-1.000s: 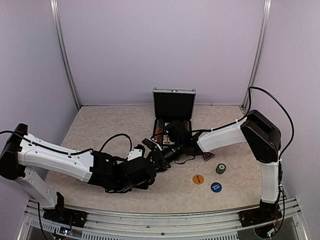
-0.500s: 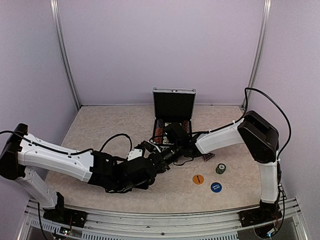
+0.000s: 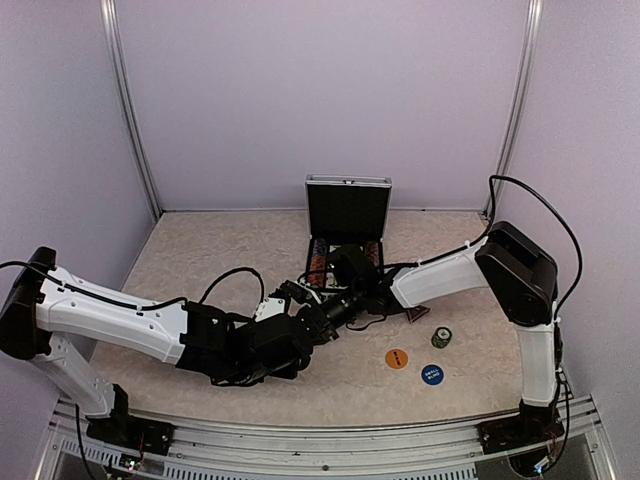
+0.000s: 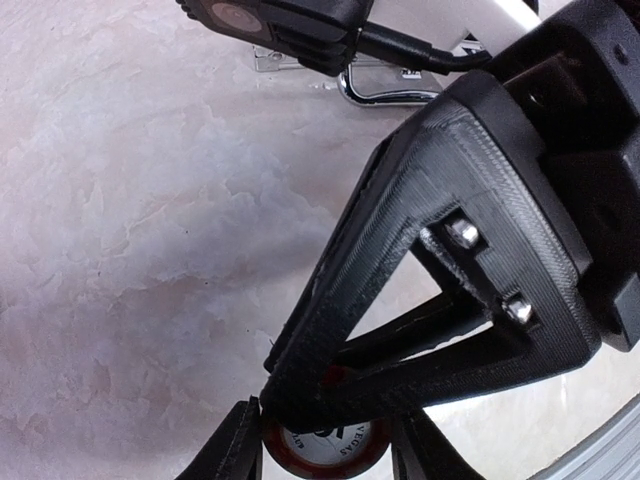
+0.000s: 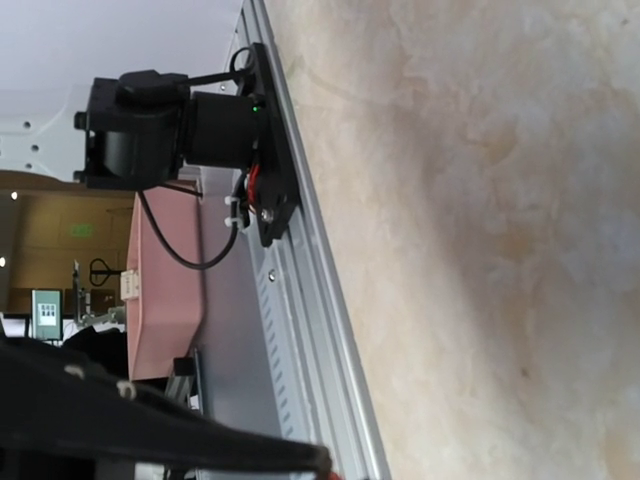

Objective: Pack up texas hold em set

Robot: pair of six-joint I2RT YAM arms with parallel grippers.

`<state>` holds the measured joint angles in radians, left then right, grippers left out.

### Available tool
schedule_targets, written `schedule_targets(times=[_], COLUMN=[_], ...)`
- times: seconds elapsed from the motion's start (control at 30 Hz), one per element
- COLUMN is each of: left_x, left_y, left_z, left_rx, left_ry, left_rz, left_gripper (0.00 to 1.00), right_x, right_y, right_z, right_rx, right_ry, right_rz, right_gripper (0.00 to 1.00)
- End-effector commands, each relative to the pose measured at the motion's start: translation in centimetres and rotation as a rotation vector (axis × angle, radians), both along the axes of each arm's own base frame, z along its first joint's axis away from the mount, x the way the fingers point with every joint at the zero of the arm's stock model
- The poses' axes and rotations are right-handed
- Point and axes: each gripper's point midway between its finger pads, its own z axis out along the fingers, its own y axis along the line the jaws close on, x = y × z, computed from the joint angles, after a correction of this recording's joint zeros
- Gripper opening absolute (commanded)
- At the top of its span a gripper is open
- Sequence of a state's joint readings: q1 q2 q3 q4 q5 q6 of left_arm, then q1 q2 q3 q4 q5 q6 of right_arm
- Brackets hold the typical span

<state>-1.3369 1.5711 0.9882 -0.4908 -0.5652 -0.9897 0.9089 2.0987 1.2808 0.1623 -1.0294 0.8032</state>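
Left gripper (image 4: 325,452) is closed narrowly on a round red-rimmed chip with a white centre (image 4: 325,447). In the left wrist view its two dark fingers (image 4: 232,452) sit against the rim on either side. Right gripper (image 3: 325,312) meets it head-on, and one black ribbed triangular finger (image 4: 420,240) of that gripper lies over the same chip, its tip overlapping the chip's upper edge. The right gripper is nearly shut; whether it is still closing cannot be told. Both grippers sit low over the beige marbled table (image 3: 200,260).

Just beyond them, away from the arm bases, stands the small silver aluminium briefcase (image 3: 347,182), with its black-lined lid upright and rows of chips (image 3: 317,262) in its base. To the right of the grippers, on the table, lie a dark triangular marker (image 3: 417,313), a green and white chip stack (image 3: 441,337), an orange disc (image 3: 397,358) and a blue disc (image 3: 432,374), all apart from each other.
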Motion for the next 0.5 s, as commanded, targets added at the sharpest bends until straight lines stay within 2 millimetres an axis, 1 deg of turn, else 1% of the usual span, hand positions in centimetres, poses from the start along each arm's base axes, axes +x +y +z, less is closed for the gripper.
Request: schedule_targets(times=[0.0,0.17,0.23,0.47], left_x=[0.04,0.06,0.05,0.05], left_y=[-0.58,-0.59,-0.53,-0.4], left_z=[0.64,0.71,0.67,0.57], left_rx=[-0.013,-0.016,-0.013,-0.011], left_ry=[-0.015,-0.016,-0.015,-0.015], left_rz=[-0.002,-0.001,-0.001,0.002], left_gripper=[0.42,0.42,0.42,0.42], right_x=[-0.53,-0.66,-0.72,-0.82], right_y=[0.68,0.7,0.62,0.42], right_z=[0.15,0.19,0.09,-0.31], right_rx=[0.023,0.022,0.017,-0.002], right_ry=[-0.002,-0.004,-0.004,-0.007], right_rz=[0.031,0.038,0.042,0.047], right_gripper=[0.15,0.12,0.1,0.08])
